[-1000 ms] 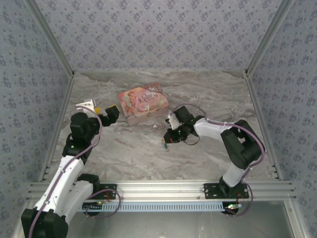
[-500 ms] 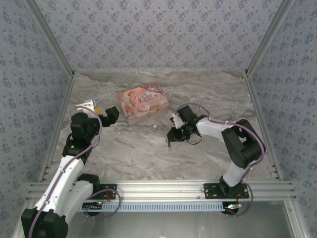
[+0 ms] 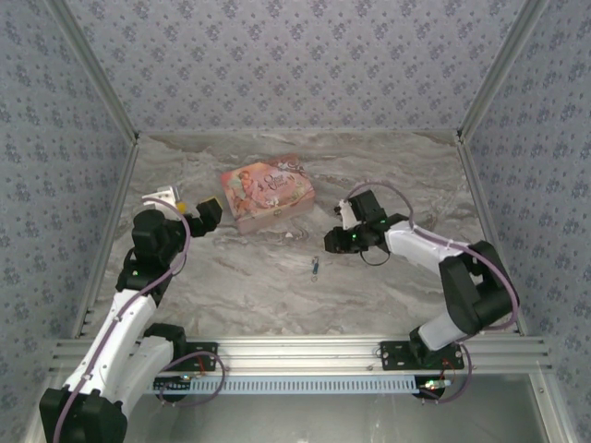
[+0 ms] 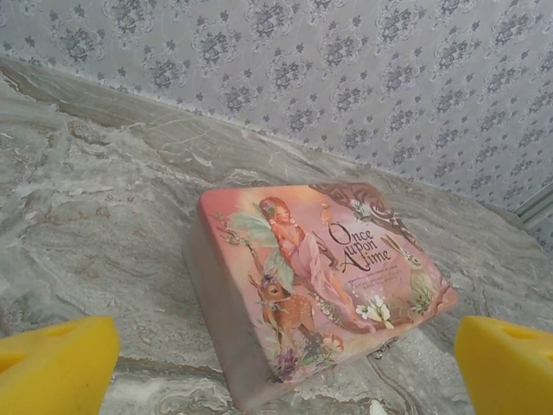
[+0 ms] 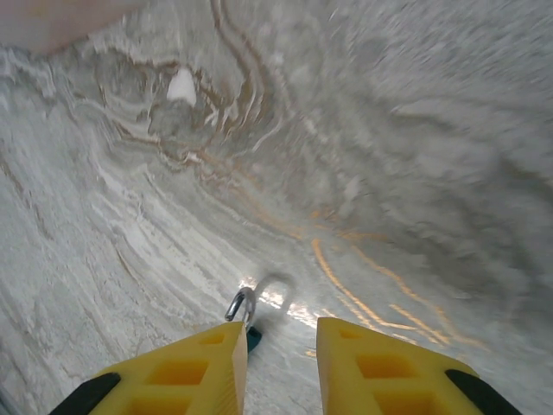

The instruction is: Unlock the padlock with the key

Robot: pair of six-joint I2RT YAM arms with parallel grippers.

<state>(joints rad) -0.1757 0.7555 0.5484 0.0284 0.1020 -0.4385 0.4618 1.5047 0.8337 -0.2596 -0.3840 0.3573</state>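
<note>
One padlock [image 5: 243,306] lies loose just ahead of the right pincer [image 5: 281,332], whose jaws stand parted.

Grey-veined marble tabletop [image 5: 389,130] spread beneath and ahead of the right fingers [image 5: 380,372]; blue floral-patterned walls [image 4: 346,69] rose beyond the left fingers [image 4: 52,363], framed by aluminium corner posts [image 3: 483,92].

Table [image 3: 240,286] finished as smooth marble-patterned surface with soft sheen, pink box [image 4: 320,277] covered in glossy printed picture, padlock [image 5: 242,304] made of dark metal with shiny shackle, finger pads [image 5: 186,372] moulded in matt yellow plastic, walls [image 3: 295,65] lined with matt patterned paper
</note>
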